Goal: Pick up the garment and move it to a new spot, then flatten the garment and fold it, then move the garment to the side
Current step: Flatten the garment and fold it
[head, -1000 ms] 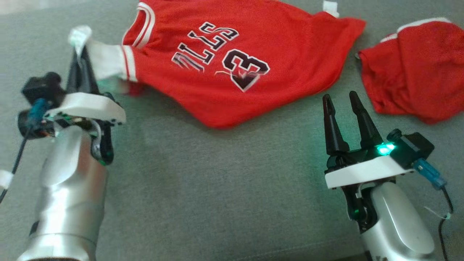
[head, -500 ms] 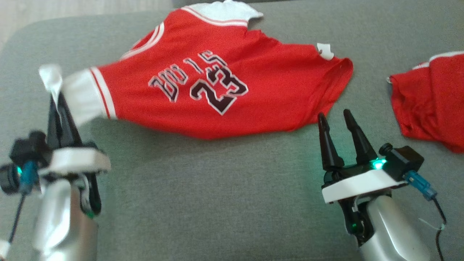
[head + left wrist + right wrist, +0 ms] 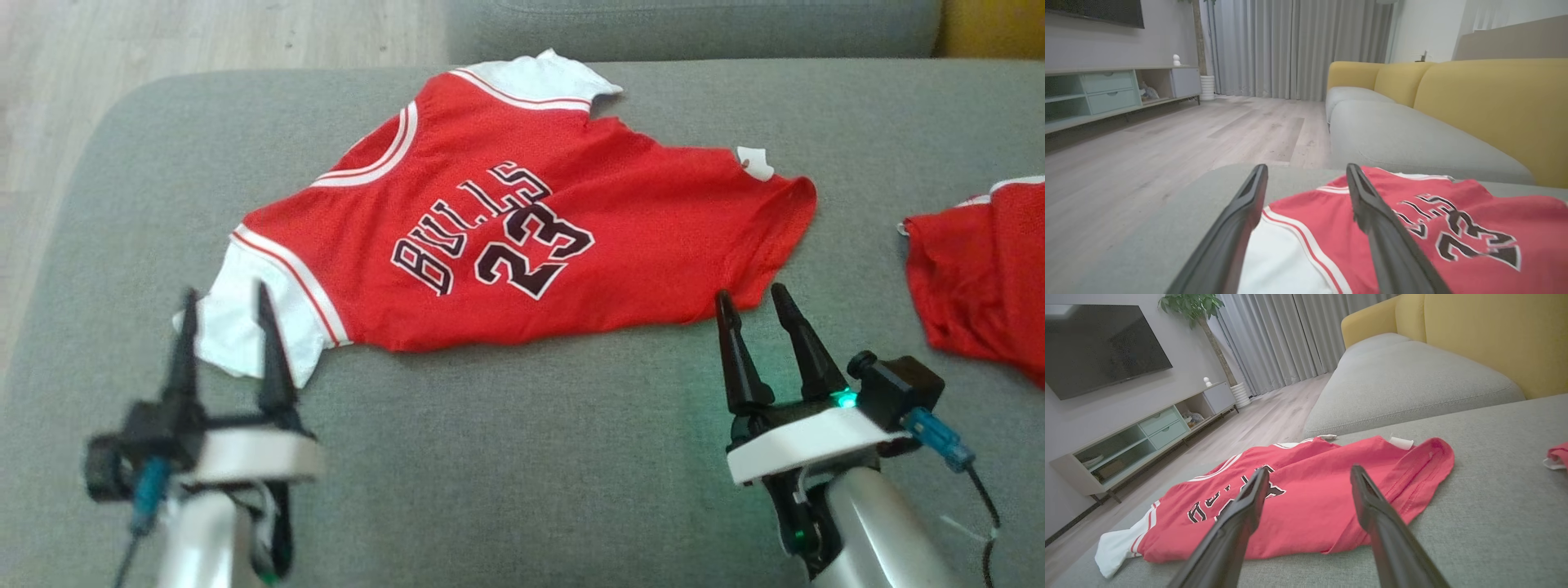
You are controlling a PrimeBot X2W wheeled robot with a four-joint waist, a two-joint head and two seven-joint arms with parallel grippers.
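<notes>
Jaws released and empty on both arms. Facing the red jersey [image 3: 506, 237], spread on the grey sofa seat [image 3: 506, 457], long axis left to right. Astride its white sleeve [image 3: 233, 331] with the left jaws, just beside its hem [image 3: 784, 229] with the right jaws; probably nearer on the left.

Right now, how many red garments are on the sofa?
2. The jersey lies spread at centre; a second garment lies bunched to its right, cut off by the frame, so more could be hidden there.
</notes>
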